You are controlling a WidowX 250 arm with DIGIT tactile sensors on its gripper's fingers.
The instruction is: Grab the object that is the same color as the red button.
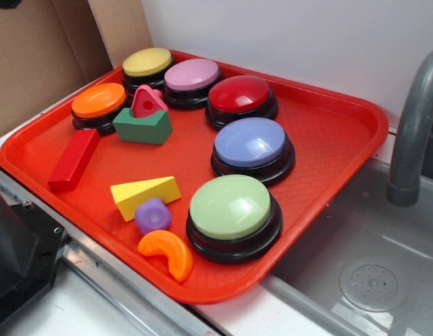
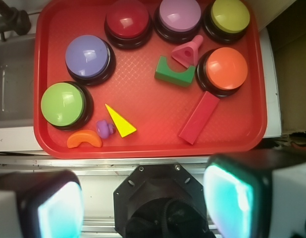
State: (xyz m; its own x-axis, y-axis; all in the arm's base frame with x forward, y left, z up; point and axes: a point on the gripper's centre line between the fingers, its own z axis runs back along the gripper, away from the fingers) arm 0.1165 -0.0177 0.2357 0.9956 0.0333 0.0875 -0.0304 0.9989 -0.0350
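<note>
Tray: a big red tray (image 1: 328, 150) is parked on the counter right beside a metal sink (image 1: 385, 231), with a grey faucet (image 1: 413, 126) off to the side.
Red block: the plain red block (image 1: 74, 159) is laid flat near the tray's left edge in the exterior view, just below the orange button (image 1: 99, 100). In the wrist view it (image 2: 199, 117) is seen lying at a slant, its upper end right up against the orange button's black base.
Red button: the dark red button (image 1: 239, 94) is sat in the back row next to the pink button (image 1: 193, 73), with the yellow button (image 1: 147, 62) further along. It's well apart from the red block.
Other buttons: a purple button (image 1: 251, 142) and a light green button (image 1: 230, 207) are lined up along the sink side of the tray.
Loose pieces: a green block (image 1: 142, 127) with a pink-red triangle piece (image 1: 148, 102) leaned on it, a yellow wedge (image 1: 145, 196), a small purple piece (image 1: 153, 215) and an orange crescent (image 1: 168, 253).
Gripper: the gripper (image 2: 143, 198) is held off the tray, over the near edge of the counter. The two fingers (image 2: 229, 196) are spread wide apart and nothing is held between them. The red block isn't touched.
</note>
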